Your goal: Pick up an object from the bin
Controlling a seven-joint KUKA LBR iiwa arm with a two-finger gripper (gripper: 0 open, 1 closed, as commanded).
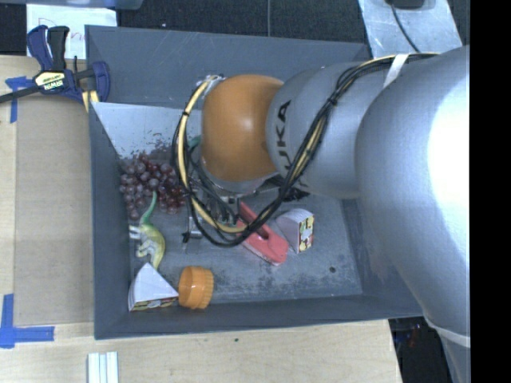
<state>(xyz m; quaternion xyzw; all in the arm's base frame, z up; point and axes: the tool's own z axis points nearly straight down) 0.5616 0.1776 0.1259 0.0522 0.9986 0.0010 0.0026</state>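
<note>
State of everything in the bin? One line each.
grape bunch, lying loose at the view's left wall.
green toy, lying below the grapes.
white pyramid box, resting in the bottom-left corner.
orange cylinder, on its side beside that box.
pink piece, flat, partly under cables.
small white box, against the pink piece.

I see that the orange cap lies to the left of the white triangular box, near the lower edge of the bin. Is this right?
Not quite. The orange cap lies to the right of the white triangular box, not to its left. Both are near the lower edge of the bin, as the camera view shows.
</note>
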